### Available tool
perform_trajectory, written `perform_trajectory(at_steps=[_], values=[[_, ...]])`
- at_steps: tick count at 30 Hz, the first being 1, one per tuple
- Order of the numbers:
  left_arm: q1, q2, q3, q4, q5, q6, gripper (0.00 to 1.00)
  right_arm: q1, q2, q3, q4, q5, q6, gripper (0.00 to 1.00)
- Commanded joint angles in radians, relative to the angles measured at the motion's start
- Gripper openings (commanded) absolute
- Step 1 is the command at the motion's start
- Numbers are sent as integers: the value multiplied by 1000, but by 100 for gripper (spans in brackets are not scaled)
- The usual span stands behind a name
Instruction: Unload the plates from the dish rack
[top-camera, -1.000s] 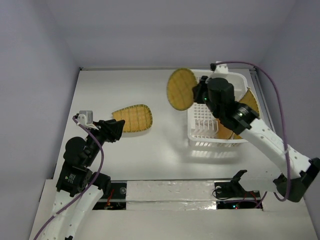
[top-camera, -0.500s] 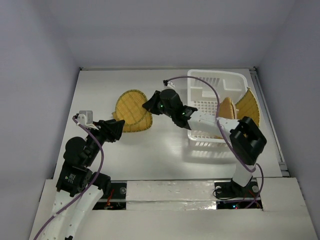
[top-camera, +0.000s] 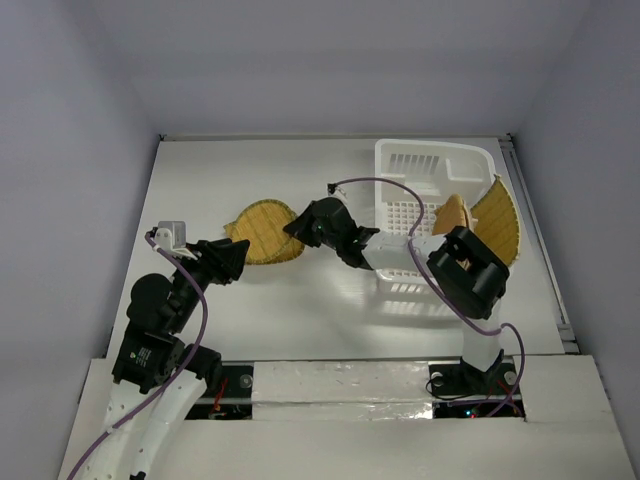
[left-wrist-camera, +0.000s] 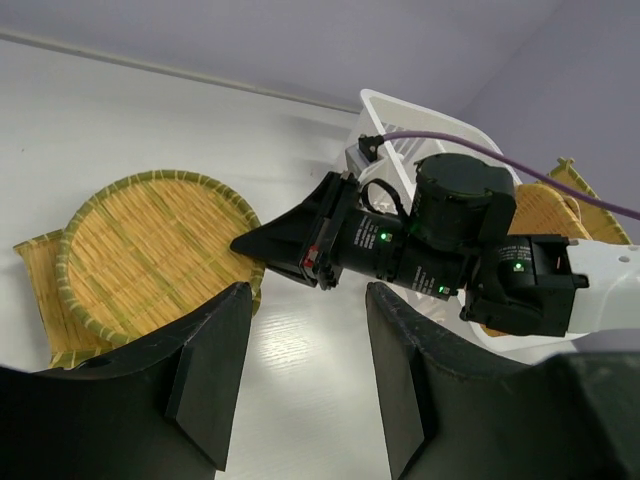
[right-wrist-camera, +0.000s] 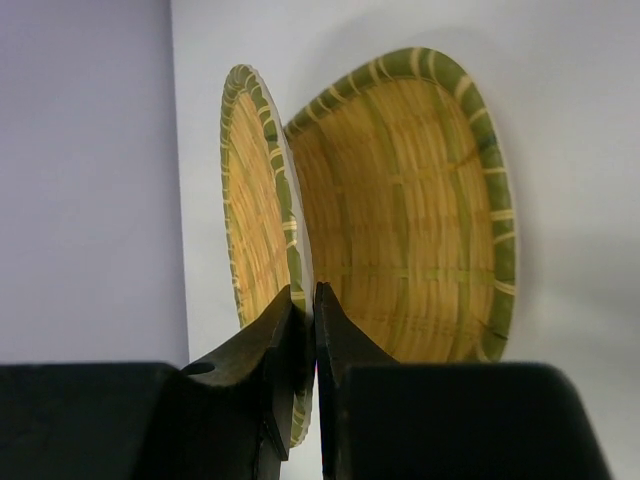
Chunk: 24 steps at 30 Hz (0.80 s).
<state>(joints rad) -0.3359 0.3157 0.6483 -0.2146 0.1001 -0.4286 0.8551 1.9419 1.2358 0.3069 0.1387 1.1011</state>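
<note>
Holding one plate tilted over another on the counter (top-camera: 200, 180).
Left fingers (left-wrist-camera: 215, 360) stand apart and empty, aimed at the pile from just beside it. The held plate (top-camera: 266, 216) leans over the lying plate (top-camera: 275, 250): their far rims nearly meet and the near rim is raised; whether they touch I cannot tell. Right fingers (top-camera: 298, 226) are clamped on that raised rim, so the plate extends straight ahead of them, away from the rack (top-camera: 435, 158). Release, I judge, needs that rim lowered first. A third plate (top-camera: 453, 213) stands inside the rack and a fourth plate (top-camera: 503, 215) leans at its right wall.
</note>
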Motion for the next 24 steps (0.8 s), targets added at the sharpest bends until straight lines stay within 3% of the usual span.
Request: perform_trajectory(at_steps=[1,7,8,14,18,24], values=[[6,-9,8,37,3,-6,46,-1,5,-15,132,19,55,7],[6,-12,7,38,3,-6,46,-1,31,-21,103,18,46,32],[6,-13,7,38,3,-6,46,-1,28,-24,92,21,40,43],[6,-15,7,37,3,-7,46,-1,23,-18,23,22,-7,85],[6,-18,7,37,1,-6,46,-1,-12,-10,-93,71,-85,98],[6,-23,7,40,4,-7,46,8,-76,2,-235,196,-193,100]])
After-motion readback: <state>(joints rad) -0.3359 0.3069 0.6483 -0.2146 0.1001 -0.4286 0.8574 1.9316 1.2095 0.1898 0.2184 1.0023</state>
